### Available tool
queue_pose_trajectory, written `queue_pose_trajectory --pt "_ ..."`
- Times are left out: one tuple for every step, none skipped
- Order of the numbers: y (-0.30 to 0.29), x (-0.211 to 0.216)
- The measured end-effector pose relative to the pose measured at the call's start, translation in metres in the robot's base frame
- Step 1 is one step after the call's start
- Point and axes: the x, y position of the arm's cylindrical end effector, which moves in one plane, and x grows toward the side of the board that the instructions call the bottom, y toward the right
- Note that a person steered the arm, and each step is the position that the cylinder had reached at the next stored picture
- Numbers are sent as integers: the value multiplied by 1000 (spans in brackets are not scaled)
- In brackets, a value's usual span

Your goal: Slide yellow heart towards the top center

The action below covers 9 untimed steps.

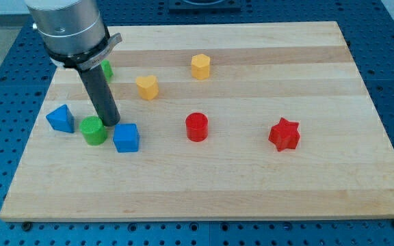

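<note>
On the counter (252, 178) we counted two yellow blocks, two blue, two red and two green. The yellow heart (147, 87) lay left of centre, the yellow hexagon (200, 66) up and to its right. Our rod has no end effector to open or close; our tip (111, 122) sat between the green cylinder (94, 130) and blue cube (126, 137), holding nothing.
</note>
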Motion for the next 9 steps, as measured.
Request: queue_pose_trajectory --pt "-1 -12" --pt "-1 -30" --pt "4 -49" --pt "18 -74" --pt "21 -72" --pt "21 -42" --pt "37 -39" --pt "72 -70" --pt "88 -106"
